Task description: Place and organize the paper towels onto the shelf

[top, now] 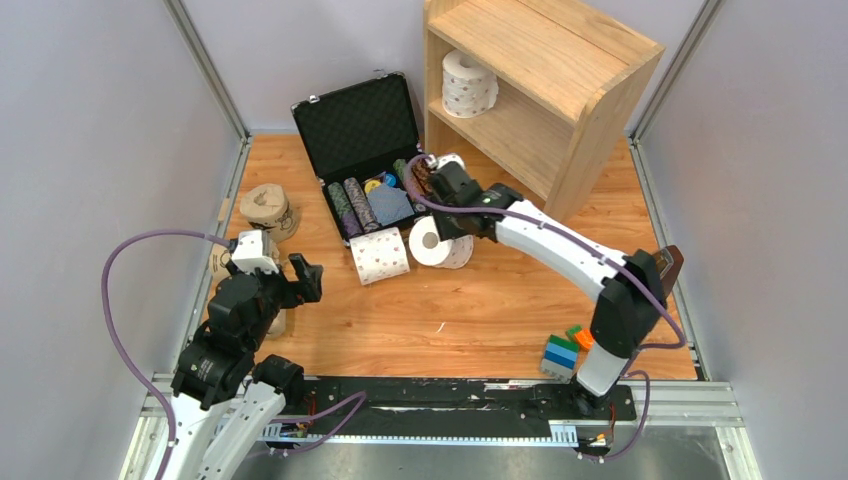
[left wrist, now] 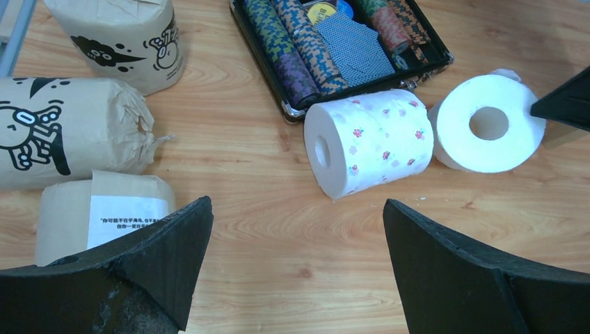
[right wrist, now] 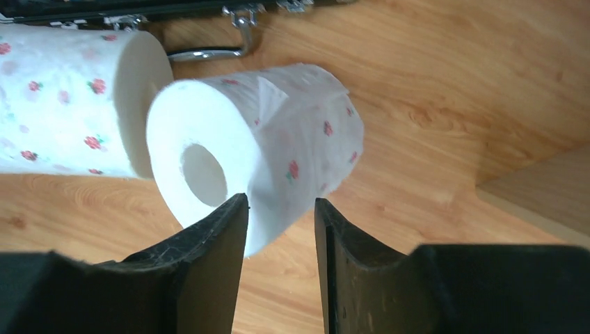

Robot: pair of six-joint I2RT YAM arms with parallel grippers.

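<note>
One white dotted paper towel roll (top: 469, 83) stands on the inner board of the light-wood shelf (top: 560, 50). Two more white rolls lie on the floor by the black case, the left one (top: 380, 255) (left wrist: 369, 139) (right wrist: 69, 104) and the right one (top: 440, 243) (left wrist: 487, 122) (right wrist: 278, 139). My right gripper (top: 455, 212) (right wrist: 280, 209) hangs just above the right roll, jaws narrowly apart and empty. Three tan rolls lie at the left: one upright (top: 266, 210) (left wrist: 118, 38), one on its side (left wrist: 69, 129), one with a white label (left wrist: 104, 212). My left gripper (top: 305, 275) (left wrist: 296, 216) is open and empty beside them.
An open black case (top: 365, 130) with striped poker-chip rows and cards lies left of the shelf. Coloured blocks (top: 565, 350) sit near the right arm's base. Grey walls close in both sides. The shelf's foot (right wrist: 543, 188) is just right of my right gripper.
</note>
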